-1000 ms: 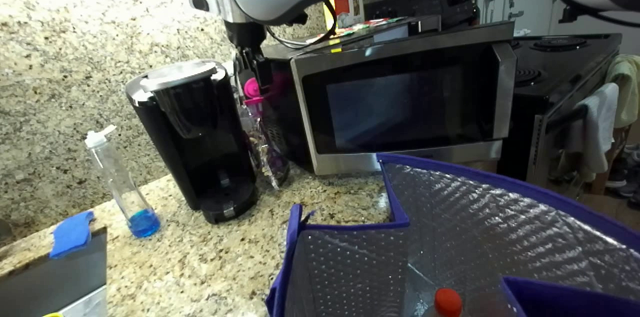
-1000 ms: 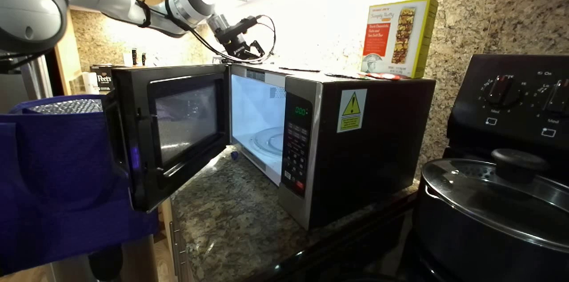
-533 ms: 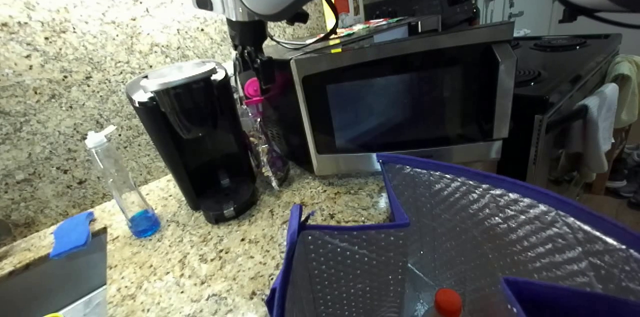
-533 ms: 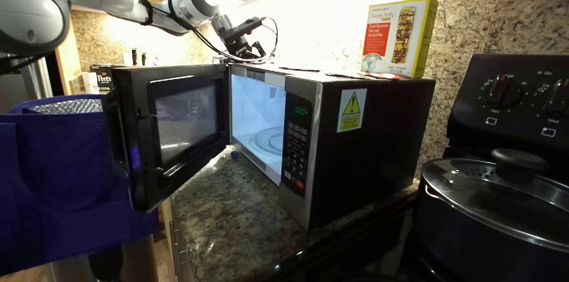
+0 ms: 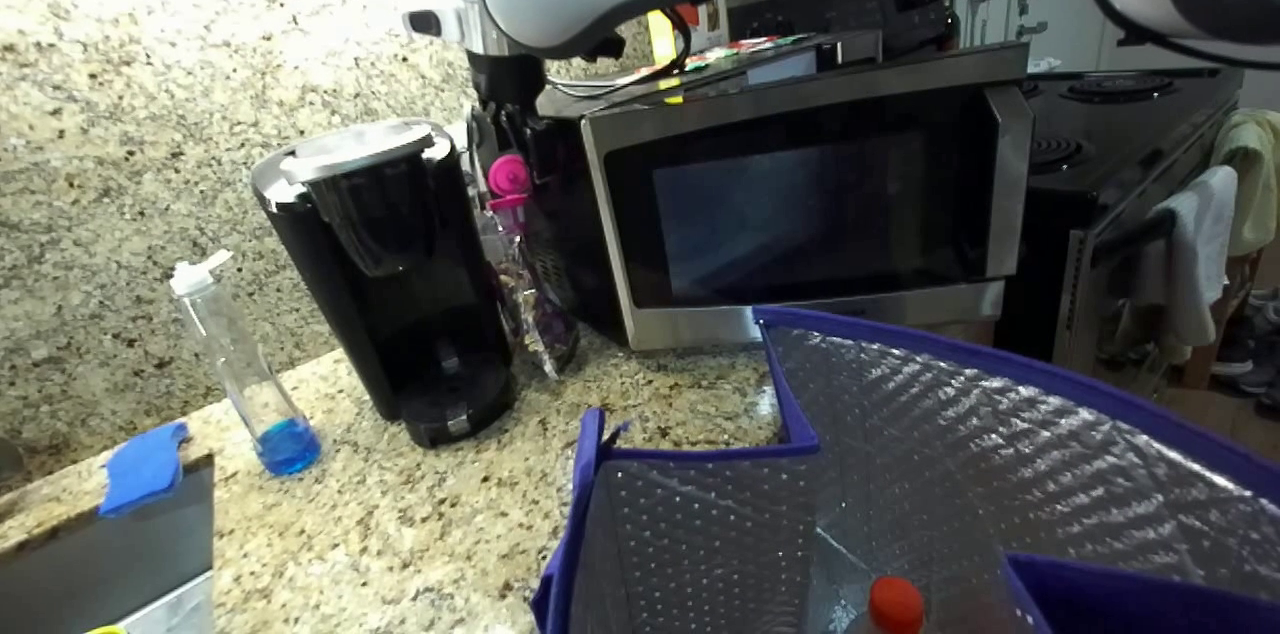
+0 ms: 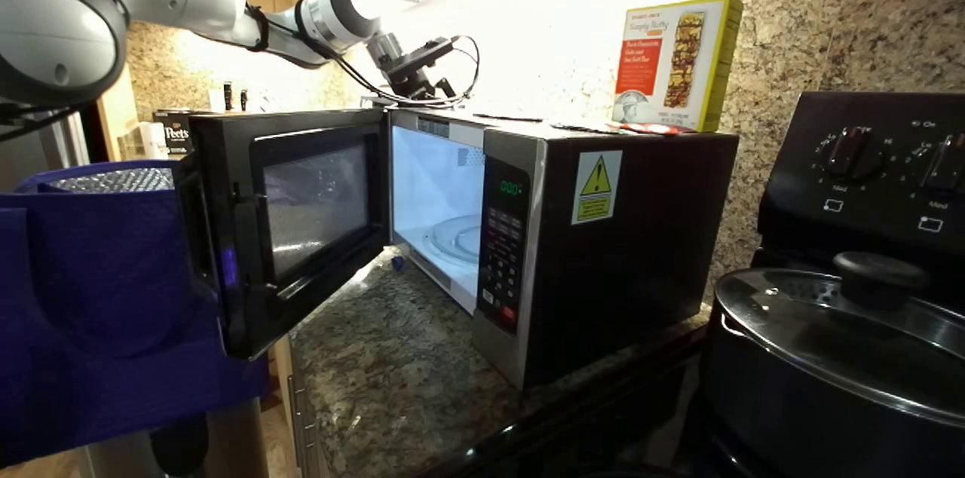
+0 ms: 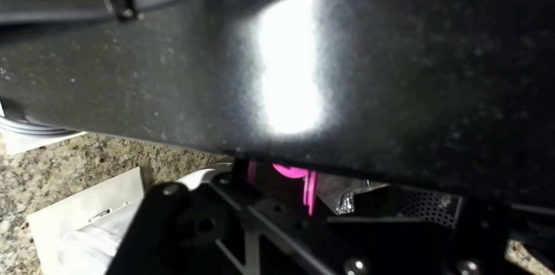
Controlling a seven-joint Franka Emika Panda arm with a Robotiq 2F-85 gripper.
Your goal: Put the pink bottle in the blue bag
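Pink bottle [image 5: 508, 180] is upright between coffee maker [image 5: 390, 294] and microwave [image 6: 626, 274], outside the blue bag [image 5: 930, 434]; crinkled clear plastic [image 5: 530, 314] hides its lower part, can't tell if around it or in front. Gripper [image 5: 520, 136] points down, just by the bottle's cap. Jaws look apart: in the wrist view the pink top shows in the gap between them, tips partly hidden. Can't tell if either touches. Bag mouth faces up, silvery lining showing, red bottle cap [image 5: 896, 604] inside. Microwave door [image 6: 317, 206] swung out, glass plate [image 6: 452, 238] visible inside. Bar box [image 6: 675, 63] on top of the microwave. Clear bottle with blue liquid [image 5: 288, 446] stands beside coffee maker.
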